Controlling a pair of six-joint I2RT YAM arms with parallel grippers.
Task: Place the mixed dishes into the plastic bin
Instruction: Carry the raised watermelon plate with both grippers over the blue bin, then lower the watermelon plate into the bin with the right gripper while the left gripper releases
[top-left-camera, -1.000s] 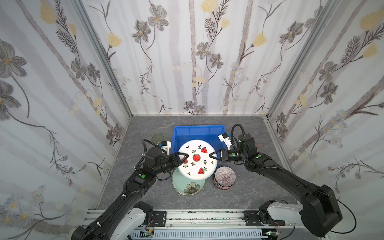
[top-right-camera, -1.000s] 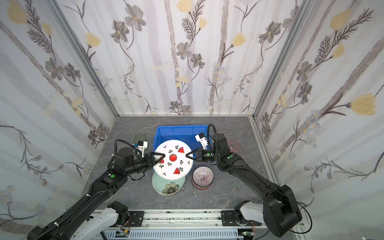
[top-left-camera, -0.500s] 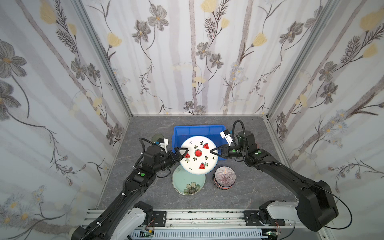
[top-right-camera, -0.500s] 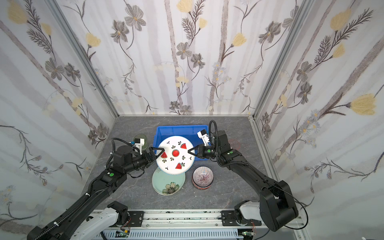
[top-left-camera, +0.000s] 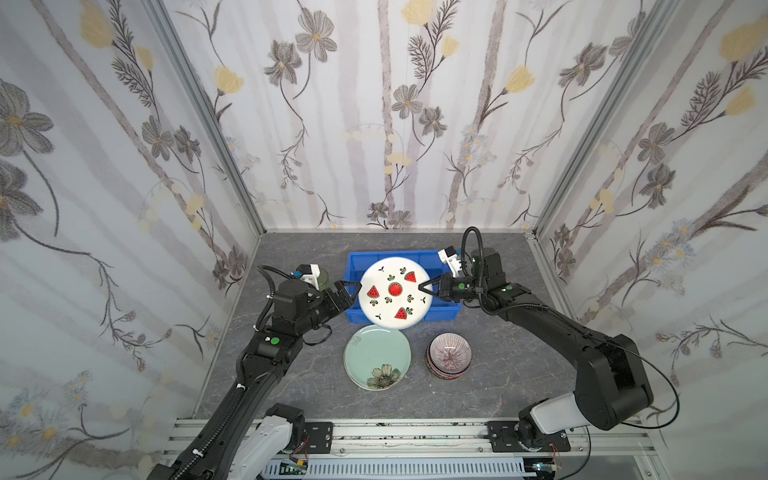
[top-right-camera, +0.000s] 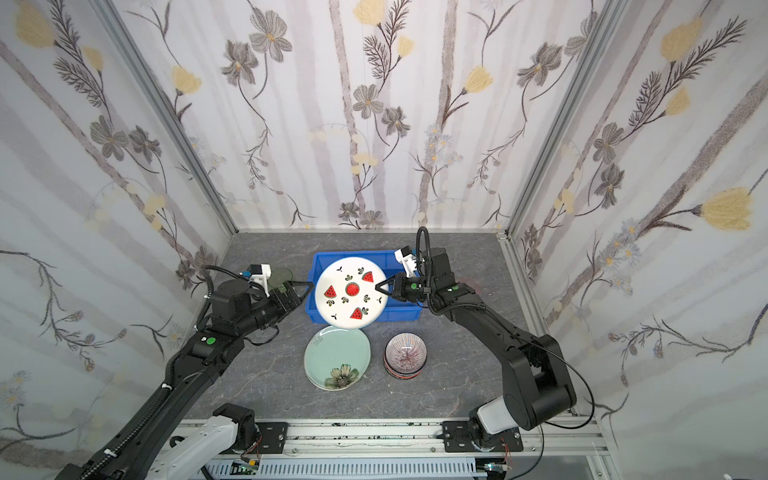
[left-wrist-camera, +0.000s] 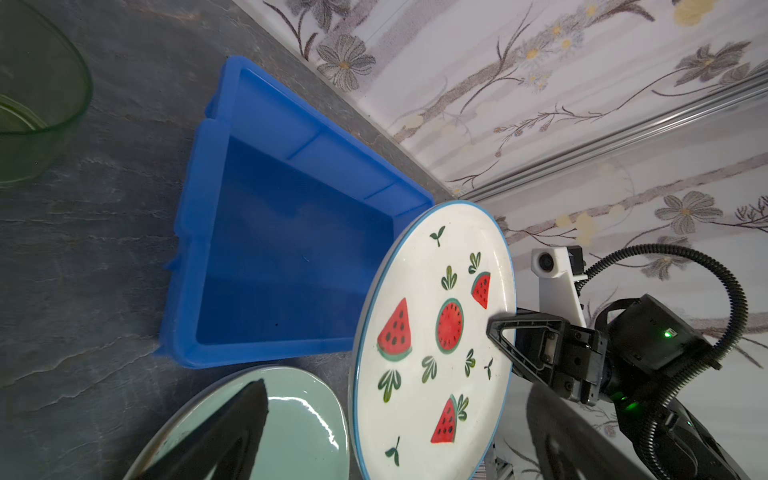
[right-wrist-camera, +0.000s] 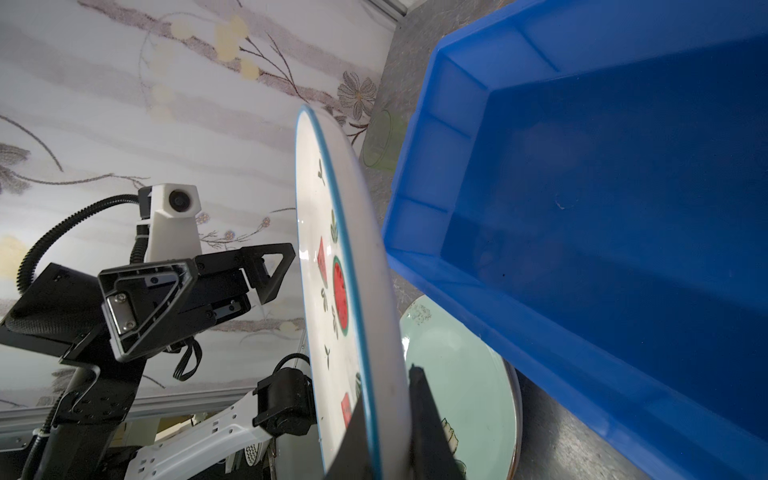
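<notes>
The right gripper pinches the watermelon plate above the plastic bin. The left gripper gapes empty beside its opposite edge.

R tool – grips plate (over bin)

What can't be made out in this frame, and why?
Bin floor, both top views: mostly covered by the held watermelon plate.
Green tumbler, both top views: largely behind the left wrist camera; cut off in left wrist view.
Bowl stack: count unclear, top bowl covers the rest.
</notes>
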